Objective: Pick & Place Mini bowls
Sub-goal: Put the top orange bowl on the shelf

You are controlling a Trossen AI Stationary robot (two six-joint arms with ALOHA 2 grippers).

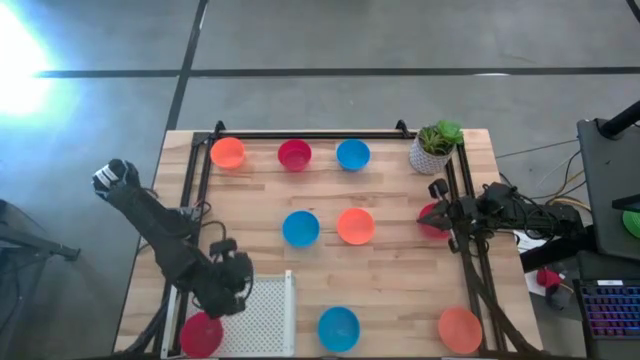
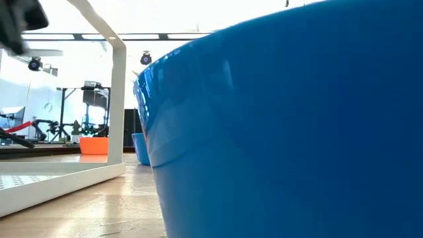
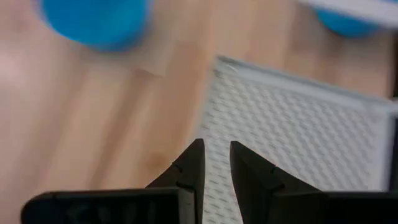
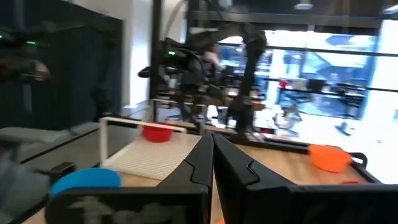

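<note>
Mini bowls stand rim up on the wooden table: orange (image 1: 228,153), red (image 1: 294,154) and blue (image 1: 352,154) along the far edge, blue (image 1: 300,228) and orange (image 1: 355,226) in the middle, blue (image 1: 338,328) and orange (image 1: 460,330) near the front. A red bowl (image 1: 200,333) sits on the left part of the white perforated tray (image 1: 270,315). My left gripper (image 1: 232,290) hangs over the tray's edge (image 3: 261,74), slightly open with nothing between its fingers (image 3: 216,146). My right gripper (image 1: 445,215) waits shut (image 4: 211,138) at the right, above another red bowl (image 1: 430,222).
A white pot with a green plant (image 1: 435,145) stands at the far right corner. A dark metal frame (image 1: 300,134) runs along the far edge and down both sides of the table. In the low view the front blue bowl (image 2: 284,132) fills most of the picture.
</note>
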